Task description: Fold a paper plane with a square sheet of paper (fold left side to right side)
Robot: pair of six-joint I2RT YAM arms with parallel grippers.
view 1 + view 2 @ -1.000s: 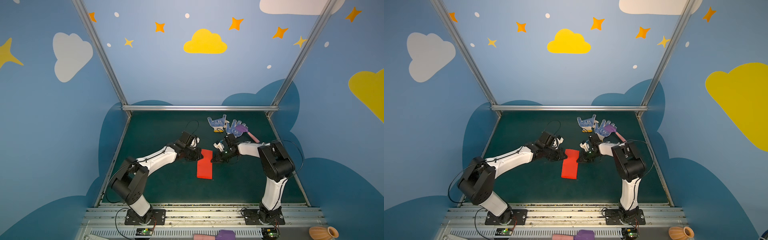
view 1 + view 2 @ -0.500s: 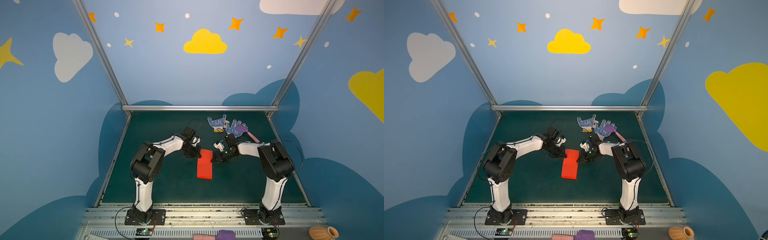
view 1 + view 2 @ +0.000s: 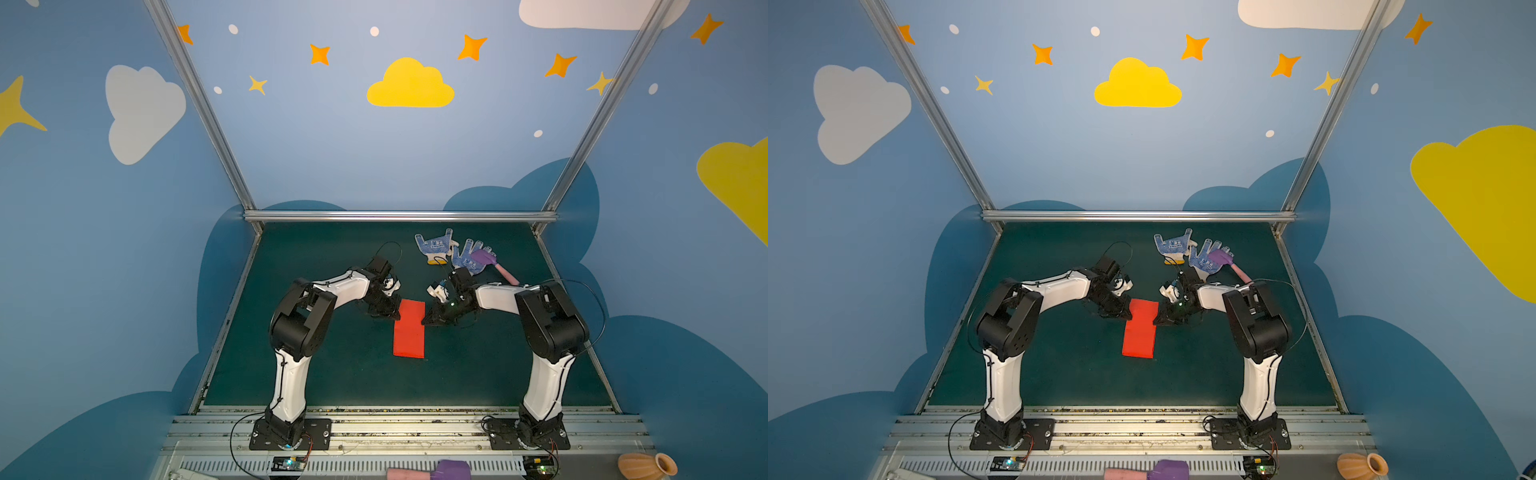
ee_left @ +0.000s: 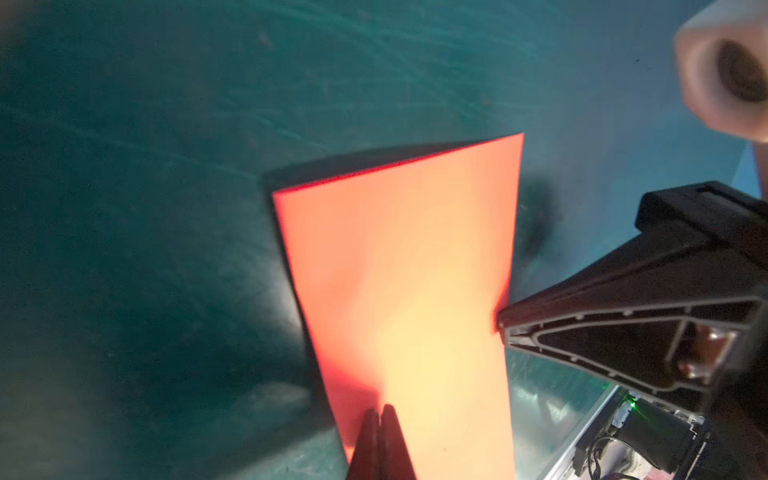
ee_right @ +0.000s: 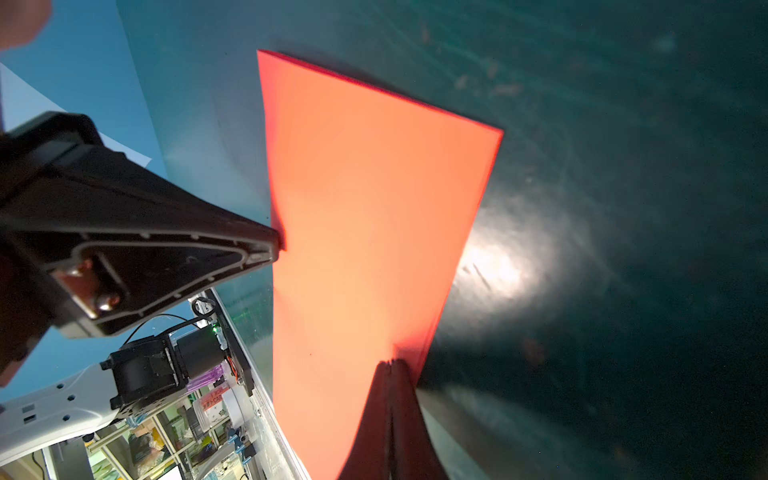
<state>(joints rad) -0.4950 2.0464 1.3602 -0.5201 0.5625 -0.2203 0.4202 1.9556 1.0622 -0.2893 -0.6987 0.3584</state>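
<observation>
Square sheet of paper, folded narrow, lies flat on the mat between left gripper and right gripper, both clenched, tips pressing its long edges. I judge uneven pressure could skew the crease.

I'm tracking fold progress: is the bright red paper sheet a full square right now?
No: in a top view the bright red paper sheet is a narrow rectangle, clearly longer than wide.

One red paper sheet, two dotted gloves, two toy shovels, one orange vase, two robot arms
</observation>
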